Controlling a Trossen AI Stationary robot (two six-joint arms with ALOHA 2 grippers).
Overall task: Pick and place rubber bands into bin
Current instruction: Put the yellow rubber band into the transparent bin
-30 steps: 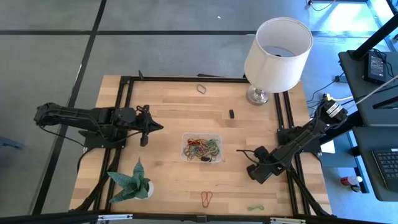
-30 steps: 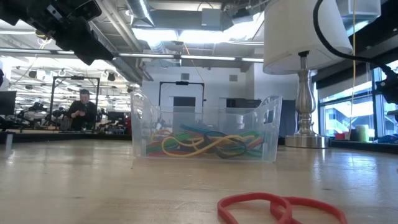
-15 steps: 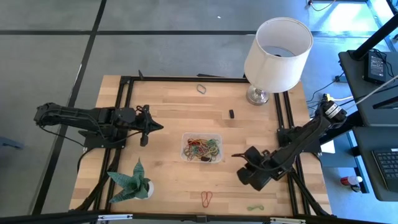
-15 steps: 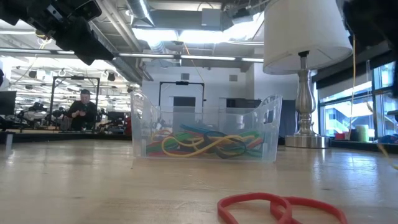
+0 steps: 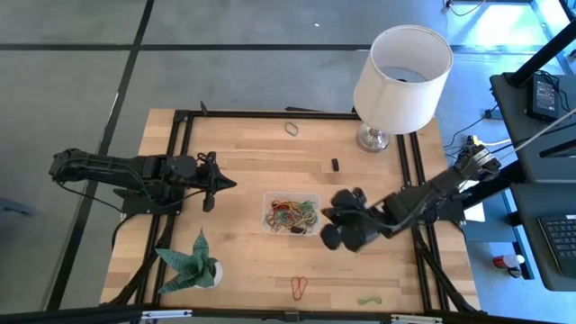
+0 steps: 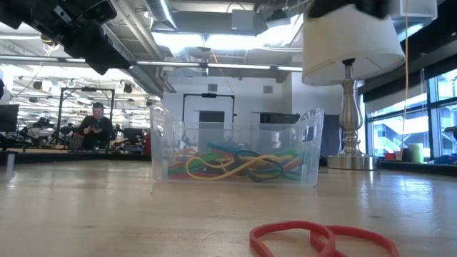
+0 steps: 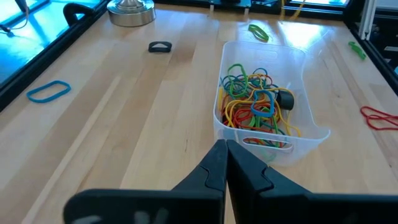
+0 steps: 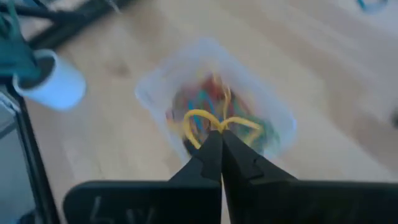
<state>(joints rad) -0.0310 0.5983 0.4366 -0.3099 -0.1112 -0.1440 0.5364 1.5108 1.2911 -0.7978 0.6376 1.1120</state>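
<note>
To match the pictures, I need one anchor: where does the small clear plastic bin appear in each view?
High view: small clear plastic bin at table centre.
Low view: mid-picture, left of the white lamp.
Left wrist view: right of centre.
Right wrist view: centre, blurred.
Shared landmark: the coloured rubber bands inside it.

I see a clear plastic bin (image 7: 310, 127) full of red, yellow, green and blue rubber bands (image 7: 254, 102); a yellow band (image 8: 214, 124) hangs from my right arm's dark gripper (image 8: 221, 142); the table (image 5: 243, 166) is pale striped wood.
</note>
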